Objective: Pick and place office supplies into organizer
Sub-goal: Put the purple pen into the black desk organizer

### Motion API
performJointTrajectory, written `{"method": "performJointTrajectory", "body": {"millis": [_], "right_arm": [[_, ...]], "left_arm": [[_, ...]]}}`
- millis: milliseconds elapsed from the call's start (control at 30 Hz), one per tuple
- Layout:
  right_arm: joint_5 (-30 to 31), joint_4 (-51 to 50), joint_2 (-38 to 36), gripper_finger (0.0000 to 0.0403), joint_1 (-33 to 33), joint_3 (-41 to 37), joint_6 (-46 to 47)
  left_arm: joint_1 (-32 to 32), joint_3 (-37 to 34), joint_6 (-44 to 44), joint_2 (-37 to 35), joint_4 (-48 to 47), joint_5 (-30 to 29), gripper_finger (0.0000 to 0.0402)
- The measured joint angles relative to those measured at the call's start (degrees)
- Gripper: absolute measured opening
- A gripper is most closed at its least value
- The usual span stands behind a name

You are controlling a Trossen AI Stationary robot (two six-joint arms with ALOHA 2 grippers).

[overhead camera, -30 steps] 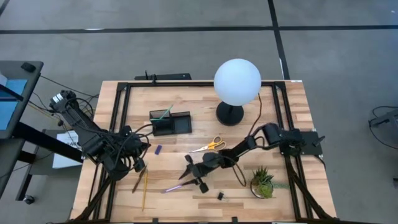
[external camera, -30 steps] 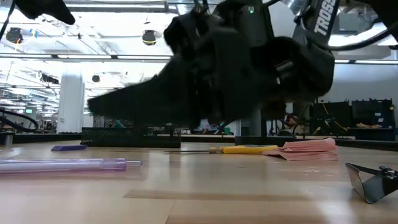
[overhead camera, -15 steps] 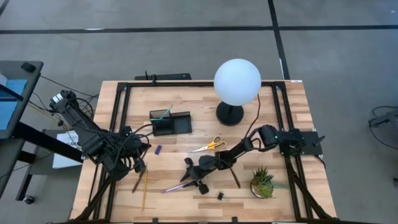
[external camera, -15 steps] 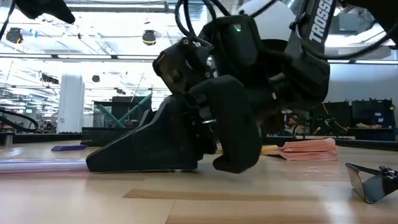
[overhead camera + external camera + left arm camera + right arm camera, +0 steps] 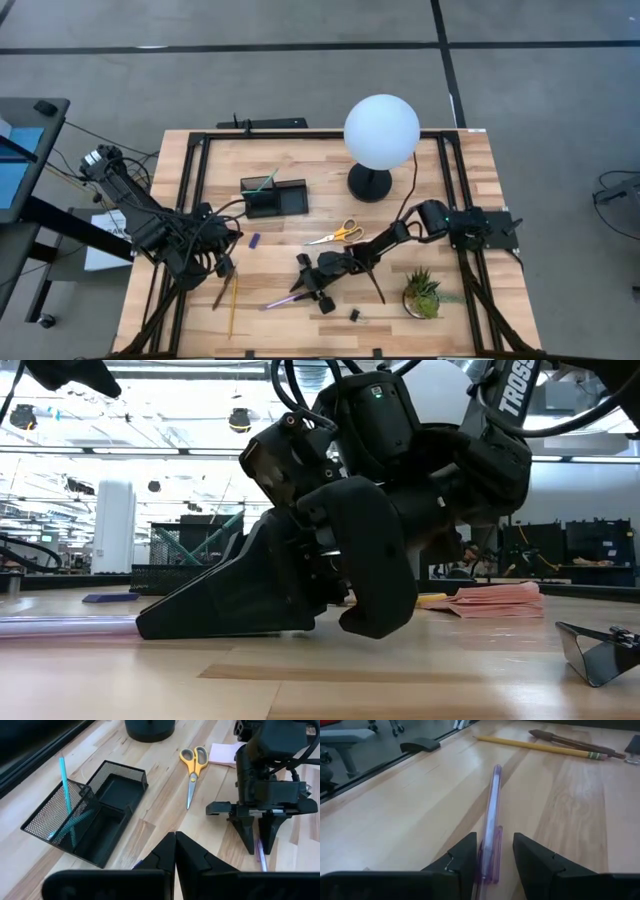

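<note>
My right gripper [image 5: 492, 865] is open and low over the table's middle [image 5: 309, 284]. Its fingers stand on either side of one end of the clear purple pen [image 5: 492, 805], which lies flat on the wood [image 5: 280, 300]. Whether they touch it, I cannot tell. My left gripper [image 5: 175, 842] is shut and empty, waiting near the table's left side [image 5: 225, 265]. The black mesh organizer [image 5: 85, 815] sits toward the far side with teal pens [image 5: 65, 775] leaning in its cup. Yellow-handled scissors [image 5: 192, 767], a pink pad [image 5: 224, 754], a yellow pencil [image 5: 540, 746] and a brown pen [image 5: 570, 740] lie loose.
The white globe lamp [image 5: 381, 130] on its round black base [image 5: 369, 183] stands at the far side. A small green plant [image 5: 422, 292] sits near the right edge. A small blue piece [image 5: 254, 240] and a black clip [image 5: 354, 314] lie on the wood.
My right gripper has come down from above the purple pen and tipped forward, so its fingers now reach the table on either side of the pen's end. The pen has stayed where it was.
</note>
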Motion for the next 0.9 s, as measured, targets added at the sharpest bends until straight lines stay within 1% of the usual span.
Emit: {"method": "performJointTrajectory", "body": {"millis": [233,400,533,667,800,900], "right_arm": [[0.84,0.0,0.07,0.0118,1.35,-0.1,-1.64],[5.69,-0.04,-0.02,0.009,2.36,-0.26,-3.37],[5.05,-1.78,-0.11,0.0064,1.61,-0.13,-2.97],[4.81,-3.76,-0.31,0.0056,1.12,0.04,-3.32],[5.12,-1.24,-0.08,0.0055,1.14,-0.29,-2.99],[6.82,3.56,0.37,0.0054,1.04,-0.37,-0.78]], "left_arm": [[0.0,0.0,0.02,0.0,-0.02,-0.18,0.0],[0.0,0.0,0.0,0.0,-0.02,-0.18,0.0],[0.0,0.0,0.0,0.0,0.01,-0.18,0.0],[0.01,0.0,-0.01,0.0,0.02,-0.18,0.0],[0.01,0.0,-0.02,0.0,0.04,-0.16,0.0],[0.02,0.0,-0.02,0.0,0.07,-0.16,0.0]]}}
